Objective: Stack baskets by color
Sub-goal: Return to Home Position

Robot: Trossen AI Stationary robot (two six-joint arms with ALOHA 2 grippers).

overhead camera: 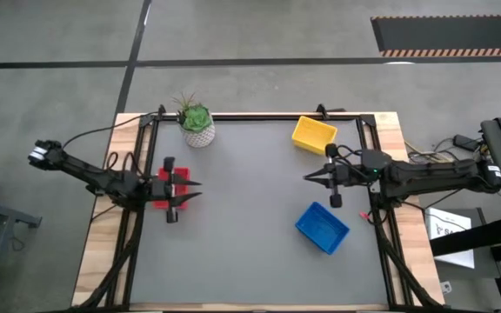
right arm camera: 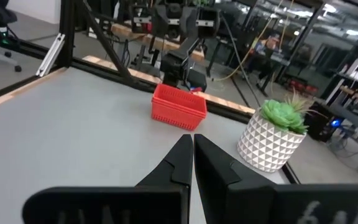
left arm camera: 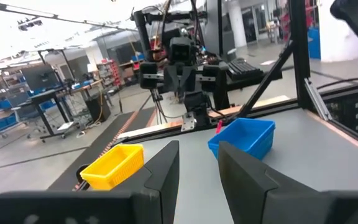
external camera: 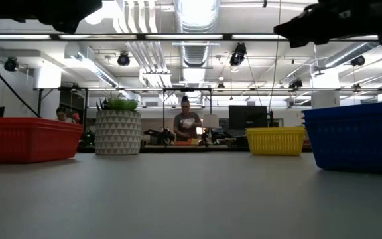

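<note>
A red basket (overhead camera: 162,188) (right arm camera: 179,107) rests on its base on the grey mat at the left. A yellow basket (overhead camera: 313,134) (left arm camera: 112,165) sits at the far right, and a blue basket (overhead camera: 322,227) (left arm camera: 244,138) at the near right. My left gripper (overhead camera: 197,189) (left arm camera: 199,168) hovers level above the red basket, pointing toward the table's right, open with nothing between its fingers. My right gripper (overhead camera: 308,177) (right arm camera: 192,149) hangs in the air between the yellow and blue baskets, pointing left, shut and holding nothing.
A green plant in a white patterned pot (overhead camera: 197,124) (right arm camera: 272,134) stands at the far left, just beyond the red basket. A black frame (overhead camera: 268,115) borders the mat. The middle of the mat (overhead camera: 250,217) lies bare between the two arms.
</note>
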